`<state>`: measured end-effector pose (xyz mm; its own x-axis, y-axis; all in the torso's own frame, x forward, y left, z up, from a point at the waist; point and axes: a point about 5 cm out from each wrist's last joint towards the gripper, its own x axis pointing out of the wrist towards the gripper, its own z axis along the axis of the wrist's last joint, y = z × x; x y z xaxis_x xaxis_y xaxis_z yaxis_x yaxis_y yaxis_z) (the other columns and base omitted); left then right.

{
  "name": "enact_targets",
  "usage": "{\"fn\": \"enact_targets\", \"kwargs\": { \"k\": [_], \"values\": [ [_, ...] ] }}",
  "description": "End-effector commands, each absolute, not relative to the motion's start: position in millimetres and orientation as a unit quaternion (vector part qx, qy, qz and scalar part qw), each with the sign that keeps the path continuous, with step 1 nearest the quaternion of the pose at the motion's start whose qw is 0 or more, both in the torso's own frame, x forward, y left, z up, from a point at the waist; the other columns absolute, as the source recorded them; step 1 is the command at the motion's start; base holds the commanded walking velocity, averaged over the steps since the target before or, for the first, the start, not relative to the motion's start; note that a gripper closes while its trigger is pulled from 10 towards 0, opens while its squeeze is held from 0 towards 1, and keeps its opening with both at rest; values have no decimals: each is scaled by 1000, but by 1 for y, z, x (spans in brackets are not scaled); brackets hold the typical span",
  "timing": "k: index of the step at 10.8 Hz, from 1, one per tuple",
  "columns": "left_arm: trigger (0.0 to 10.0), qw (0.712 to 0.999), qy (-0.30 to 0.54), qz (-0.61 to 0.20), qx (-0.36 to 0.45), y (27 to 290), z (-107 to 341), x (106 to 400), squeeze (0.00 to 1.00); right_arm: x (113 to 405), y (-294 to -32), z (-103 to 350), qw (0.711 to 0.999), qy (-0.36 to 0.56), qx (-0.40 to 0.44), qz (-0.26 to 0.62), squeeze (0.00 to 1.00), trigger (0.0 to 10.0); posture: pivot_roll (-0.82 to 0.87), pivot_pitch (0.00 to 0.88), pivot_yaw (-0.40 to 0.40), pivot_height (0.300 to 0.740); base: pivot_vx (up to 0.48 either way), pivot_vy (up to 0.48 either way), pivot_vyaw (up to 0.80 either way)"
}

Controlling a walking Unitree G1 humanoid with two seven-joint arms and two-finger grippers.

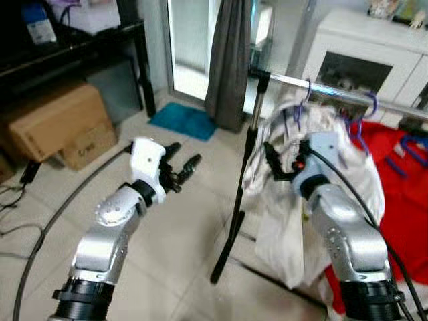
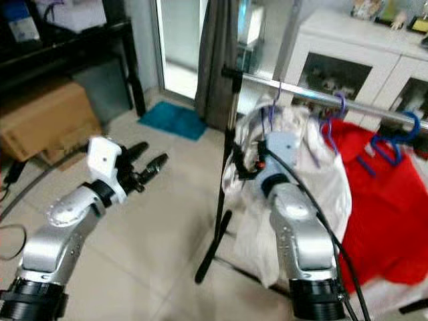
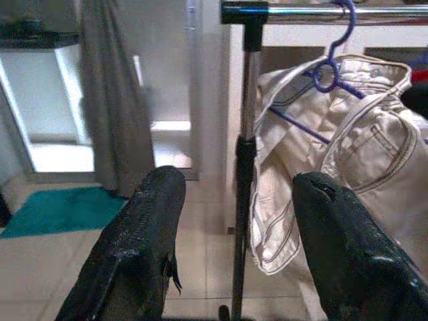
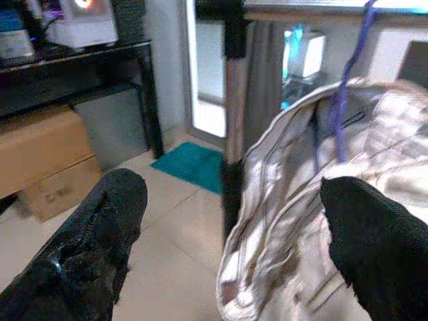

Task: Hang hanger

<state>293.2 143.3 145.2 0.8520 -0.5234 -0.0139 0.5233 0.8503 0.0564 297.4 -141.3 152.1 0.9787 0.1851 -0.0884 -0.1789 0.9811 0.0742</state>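
A chrome rail [image 1: 334,90] on a black upright pole [image 1: 251,134] carries a purple hanger [image 3: 332,63] with a cream jacket [image 1: 274,227] hooked near its left end. Further right, a second purple hanger [image 1: 361,124] and a blue hanger [image 2: 394,134] hold a red garment [image 1: 401,187]. My right gripper [image 1: 275,166] is open close in front of the jacket, just right of the pole, with nothing between its fingers [image 4: 107,221]. My left gripper [image 1: 184,157] is open in the air left of the pole, pointing toward the rack; it holds nothing.
The rack's black foot [image 1: 224,257] slants across the tiled floor between my arms. Cardboard boxes [image 1: 57,127] and a black shelf unit [image 1: 80,47] stand at the left. A teal mat [image 1: 184,120], a grey curtain [image 1: 227,60] and a white cabinet [image 1: 361,47] are behind. A cable [image 1: 60,214] curves over the floor.
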Motion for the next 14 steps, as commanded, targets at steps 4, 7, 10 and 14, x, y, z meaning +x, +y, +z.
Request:
{"fn": "enact_targets", "kwargs": {
  "k": [4,7,10,14],
  "values": [
    [10000,958,-6,-281,47,149,150,297,0,296,-142,165,996,30,22,86,1000,10000,-105,0,-33,740,392,0,0],
    [10000,954,-4,-297,48,149,150,299,0,297,-143,172,996,29,16,87,1000,10000,-108,0,-30,740,387,0,0],
    [10000,919,9,-389,57,144,151,291,0,297,-154,176,997,68,6,47,1000,10000,-103,0,-39,740,0,0,0],
    [10000,857,41,-513,42,130,161,293,0,300,-175,189,995,101,-4,-4,0,10000,-109,0,-37,740,0,0,0]
  ]
}}
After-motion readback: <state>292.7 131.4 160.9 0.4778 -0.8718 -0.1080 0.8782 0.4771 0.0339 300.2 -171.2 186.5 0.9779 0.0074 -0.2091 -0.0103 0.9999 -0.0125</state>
